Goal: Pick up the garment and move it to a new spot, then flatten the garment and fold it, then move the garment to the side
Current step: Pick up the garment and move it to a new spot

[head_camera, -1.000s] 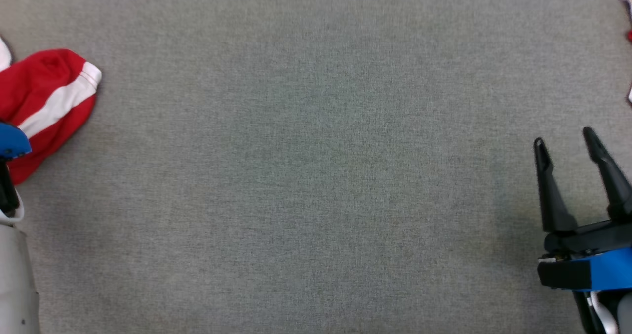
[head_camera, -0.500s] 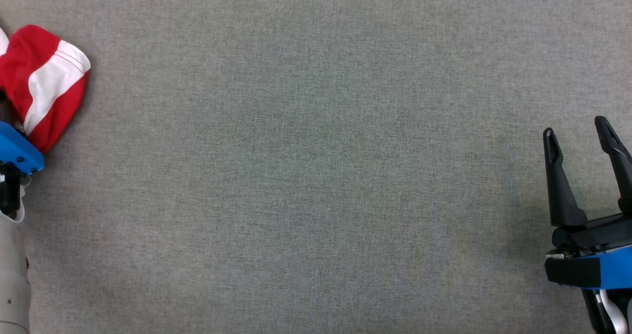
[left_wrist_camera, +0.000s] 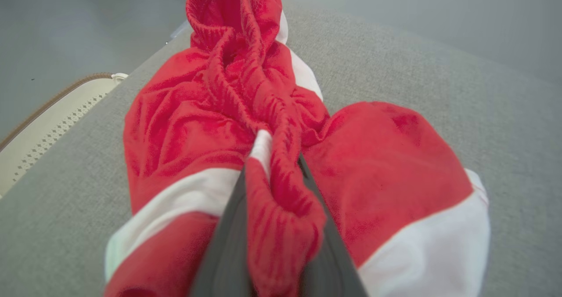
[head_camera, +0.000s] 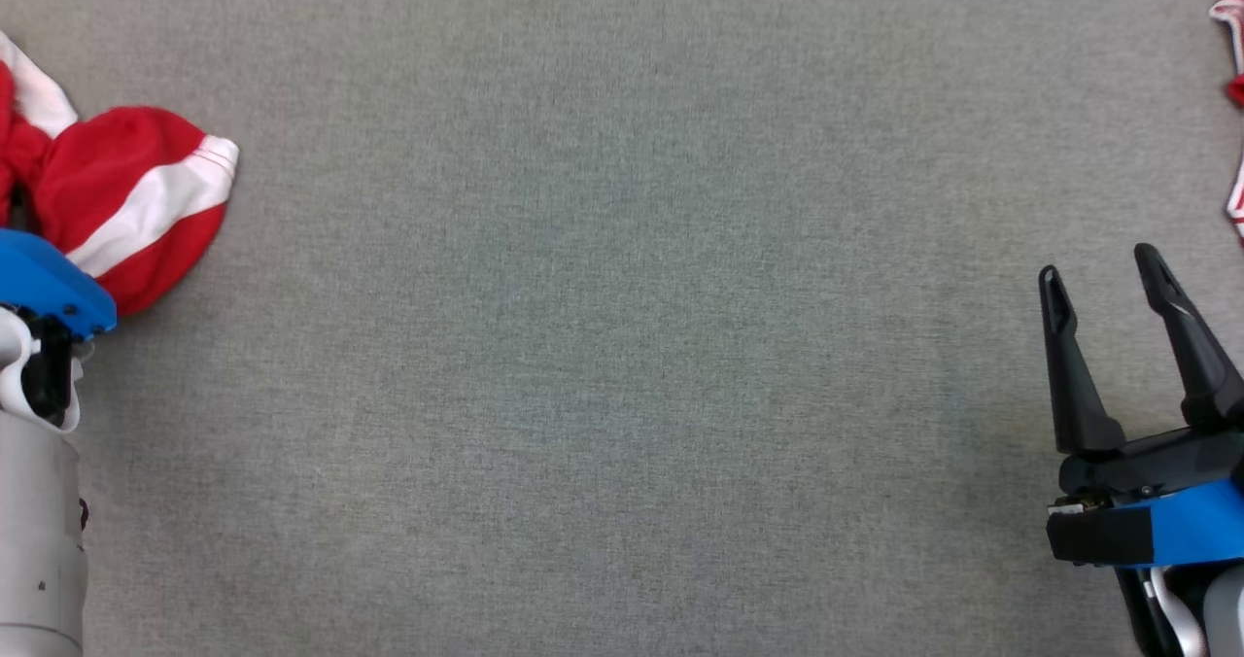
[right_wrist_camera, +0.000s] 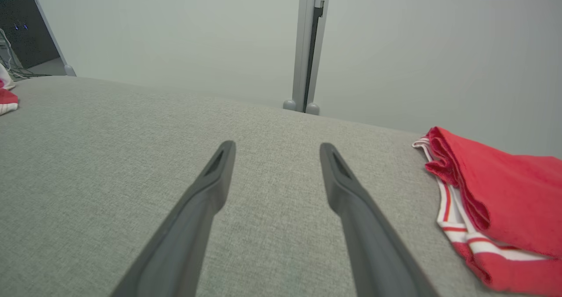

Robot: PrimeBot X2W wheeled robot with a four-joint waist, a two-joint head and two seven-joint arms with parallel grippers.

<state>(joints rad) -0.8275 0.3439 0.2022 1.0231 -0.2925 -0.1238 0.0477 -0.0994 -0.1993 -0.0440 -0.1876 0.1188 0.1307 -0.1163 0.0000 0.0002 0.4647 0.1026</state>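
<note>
My left end effector (left_wrist_camera: 272,165) was closed on a ridge of the crumpled red fleece garment (left_wrist_camera: 373,165) with white bands, the cloth pinched between its dark fingers. The garment lay bunched at the left edge of the grey fabric-covered table (head_camera: 622,346), resting on it as far as I could tell. My right end effector (head_camera: 1098,263) stood open and empty over bare table, near a second red-and-white cloth (right_wrist_camera: 496,200). I judged only the grasp done; carrying, flattening, folding and setting aside all remained.
</note>
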